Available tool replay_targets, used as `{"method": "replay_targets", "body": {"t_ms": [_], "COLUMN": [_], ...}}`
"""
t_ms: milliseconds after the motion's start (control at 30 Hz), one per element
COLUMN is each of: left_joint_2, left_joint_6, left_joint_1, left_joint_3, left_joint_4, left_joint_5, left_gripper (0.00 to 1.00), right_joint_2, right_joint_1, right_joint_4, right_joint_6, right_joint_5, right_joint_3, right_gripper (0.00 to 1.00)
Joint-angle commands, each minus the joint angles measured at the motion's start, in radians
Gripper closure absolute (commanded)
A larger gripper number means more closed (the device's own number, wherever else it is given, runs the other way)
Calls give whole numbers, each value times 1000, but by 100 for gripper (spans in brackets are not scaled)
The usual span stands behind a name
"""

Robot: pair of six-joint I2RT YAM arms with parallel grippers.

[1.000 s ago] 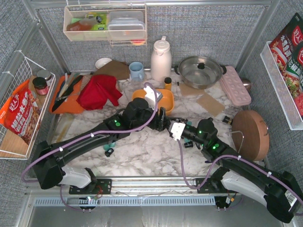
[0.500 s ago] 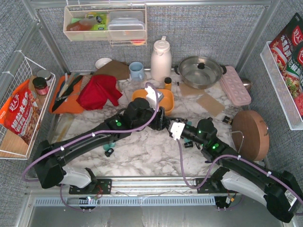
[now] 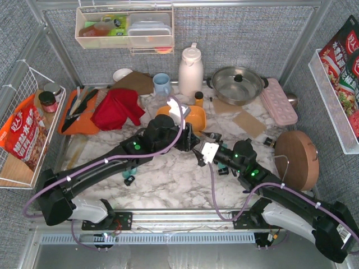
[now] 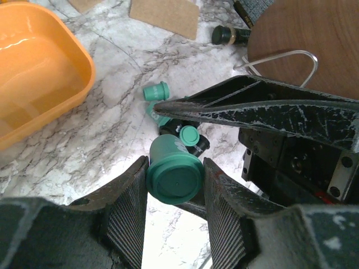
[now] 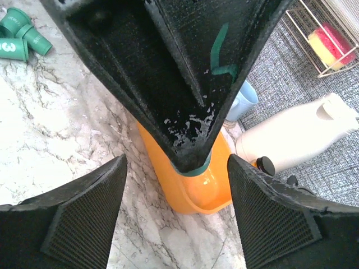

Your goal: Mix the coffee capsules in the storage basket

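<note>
Clamping a teal capsule (image 4: 175,178), your left fingers (image 4: 124,208) hang near the basket (image 4: 73,50) rim; your right fingers (image 5: 84,218), now sprung wide, flank them over open surface (image 4: 112,115).

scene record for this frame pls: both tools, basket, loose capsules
left tool: shut on a teal capsule, pads against its sides
right tool: open, holding nothing
storage basket: orange; no capsules in the part that shows
loose teal capsules: on the marble table, outside the basket
task status: capsules not yet in the basket
</note>
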State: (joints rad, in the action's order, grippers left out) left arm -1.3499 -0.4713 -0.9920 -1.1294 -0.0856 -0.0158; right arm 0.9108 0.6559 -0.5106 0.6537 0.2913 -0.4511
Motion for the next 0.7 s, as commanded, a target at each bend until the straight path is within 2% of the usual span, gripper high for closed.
{"method": "replay_targets", "body": {"t_ms": [0, 100, 233, 400, 533, 667], "left_joint_2": [13, 15, -22, -157, -316, -460], "left_joint_6": [17, 50, 61, 39, 35, 28], "left_joint_1": [4, 43, 176, 360, 410, 419], "left_joint_3": [-5, -2, -3, -42, -145, -265], "left_joint_4": [-7, -27, 3, 108, 98, 26], "left_joint_5": [79, 153, 233, 172, 138, 151], "left_gripper": [60, 59, 56, 55, 54, 55], "right_joint_2": [-3, -20, -68, -168, -240, -246], "right_joint_1": [2, 0, 1, 1, -1, -2], "right_joint_4": [-11, -11, -8, -2, -4, 39], "right_joint_6": [0, -5, -59, -214, -315, -346], "right_joint_5": [-33, -65, -145, -286, -416, -487], "right_joint_3": [-12, -8, 8, 72, 104, 82], "right_gripper": [23, 21, 20, 19, 18, 19]}}
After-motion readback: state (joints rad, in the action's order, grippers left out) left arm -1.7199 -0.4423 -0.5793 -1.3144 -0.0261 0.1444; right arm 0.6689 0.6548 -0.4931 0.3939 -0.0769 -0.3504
